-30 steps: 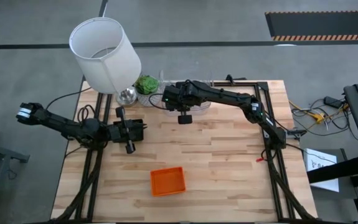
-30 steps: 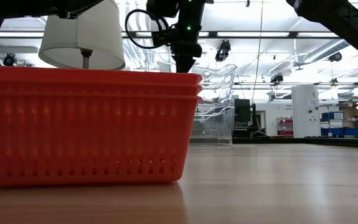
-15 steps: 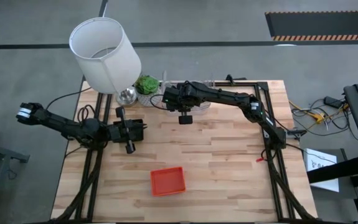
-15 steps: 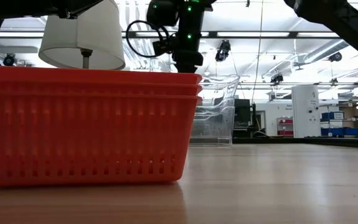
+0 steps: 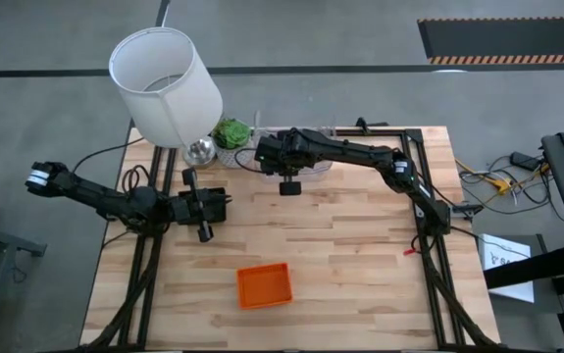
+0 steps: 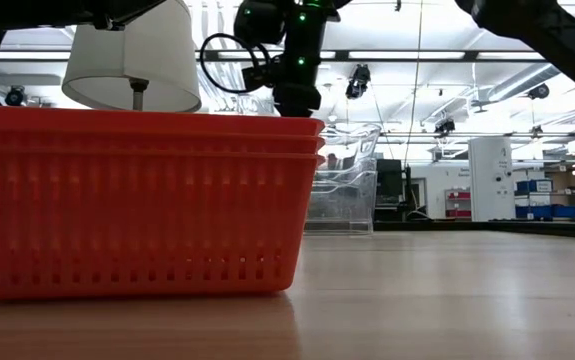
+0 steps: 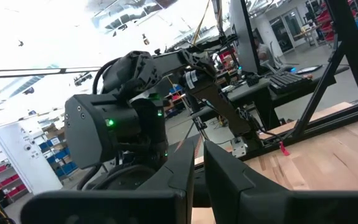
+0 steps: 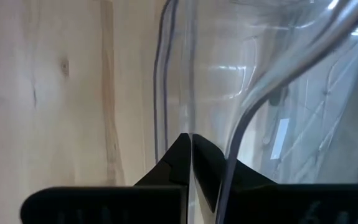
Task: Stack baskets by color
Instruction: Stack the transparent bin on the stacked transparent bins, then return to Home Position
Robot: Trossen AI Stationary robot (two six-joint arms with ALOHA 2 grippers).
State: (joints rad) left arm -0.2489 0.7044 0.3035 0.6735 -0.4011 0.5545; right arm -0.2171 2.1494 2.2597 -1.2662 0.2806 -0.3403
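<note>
A stack of red-orange baskets (image 5: 264,284) rests on its base on the near middle of the table and fills the left of the low view (image 6: 137,200). Clear baskets (image 6: 342,195) stand nested at the far edge. Another clear basket (image 6: 359,135) hangs tilted just above them. My right gripper (image 5: 288,186) is shut on it, reaching in from the right. My left gripper (image 5: 206,218) waits shut and empty at the table's left (image 7: 198,171). My right gripper pinches the clear basket's thin side wall at its rim (image 8: 191,124) between its two fingers. The fingers slant steeply down from above. The basket hangs tilted over the clear ones below; whether it touches them I cannot tell.
A lamp with a white shade (image 5: 164,86) and a small green plant (image 5: 230,132) stand at the far left corner, close beside the clear baskets. Bare wood lies between the red-orange stack and the far edge, and on the right half of the table.
My right gripper has sunk a little, staying shut. The clear basket in its hold has come down with it, closer to the clear baskets beneath.
</note>
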